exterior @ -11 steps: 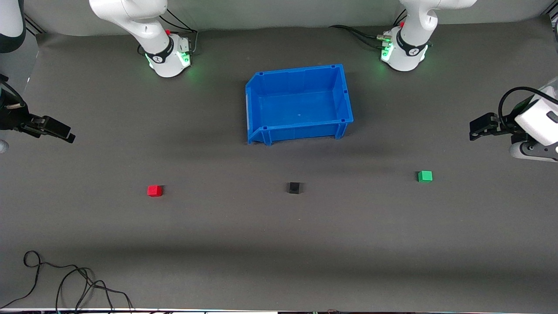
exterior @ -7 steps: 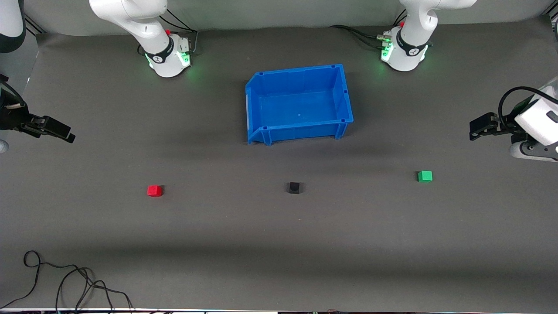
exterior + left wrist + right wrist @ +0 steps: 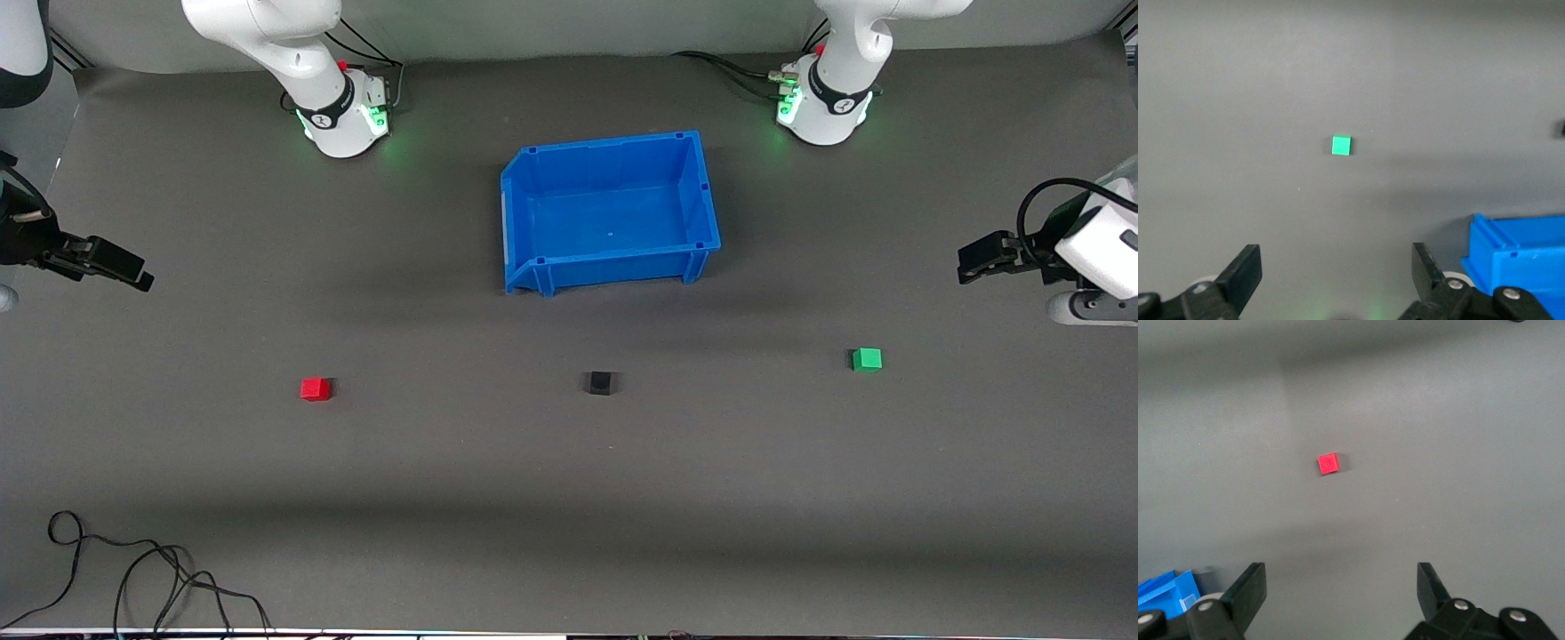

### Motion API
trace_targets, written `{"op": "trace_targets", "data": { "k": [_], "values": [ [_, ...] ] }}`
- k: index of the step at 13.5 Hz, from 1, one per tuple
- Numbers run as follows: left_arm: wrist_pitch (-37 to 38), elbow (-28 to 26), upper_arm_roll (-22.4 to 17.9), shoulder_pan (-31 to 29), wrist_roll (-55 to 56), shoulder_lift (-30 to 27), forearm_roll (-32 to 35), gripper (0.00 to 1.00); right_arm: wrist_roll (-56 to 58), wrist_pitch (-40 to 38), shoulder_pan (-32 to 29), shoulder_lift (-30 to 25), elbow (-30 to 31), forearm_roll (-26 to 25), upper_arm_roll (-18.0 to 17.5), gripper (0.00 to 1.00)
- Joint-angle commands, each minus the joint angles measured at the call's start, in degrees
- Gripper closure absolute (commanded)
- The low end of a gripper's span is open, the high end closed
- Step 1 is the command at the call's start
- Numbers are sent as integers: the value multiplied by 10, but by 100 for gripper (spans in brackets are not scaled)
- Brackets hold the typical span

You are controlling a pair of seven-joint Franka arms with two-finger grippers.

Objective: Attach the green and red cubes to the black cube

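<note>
Black cube (image 3: 600,383) between two cubes (image 3: 315,388) (image 3: 866,359) — nearer than bin (image 3: 533,276).

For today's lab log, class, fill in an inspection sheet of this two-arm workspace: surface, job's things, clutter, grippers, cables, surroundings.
Surface: dark grey mat, flat.
Job's things: red cube, black cube and green cube lie apart in a row, black in the middle.
Clutter: empty blue bin, farther from the front camera than the cubes.
Grippers: left gripper open, above the green cube's end; right gripper open, above the red cube's end.
Cables: loose black cable at the mat's near edge.
Surroundings: two white robot arms at the mat's far edge.
</note>
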State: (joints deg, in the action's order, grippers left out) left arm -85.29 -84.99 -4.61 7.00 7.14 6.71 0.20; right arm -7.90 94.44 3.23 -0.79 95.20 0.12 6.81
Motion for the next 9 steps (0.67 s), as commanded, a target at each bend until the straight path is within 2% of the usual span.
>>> {"op": "trace_targets", "data": {
  "k": [1,5,9],
  "values": [
    [18,-5,-4,5,152,-10,0,0,-2,3,1,-15,11,-4,1,0],
    [23,-13,-5,2,359,-6,-19,0,0,16,2,-15,26,15,2,0],
    [-8,-28,-7,-38,535,-6,-87,0,-1,142,17,-22,136,31,1,0]
  ]
}}
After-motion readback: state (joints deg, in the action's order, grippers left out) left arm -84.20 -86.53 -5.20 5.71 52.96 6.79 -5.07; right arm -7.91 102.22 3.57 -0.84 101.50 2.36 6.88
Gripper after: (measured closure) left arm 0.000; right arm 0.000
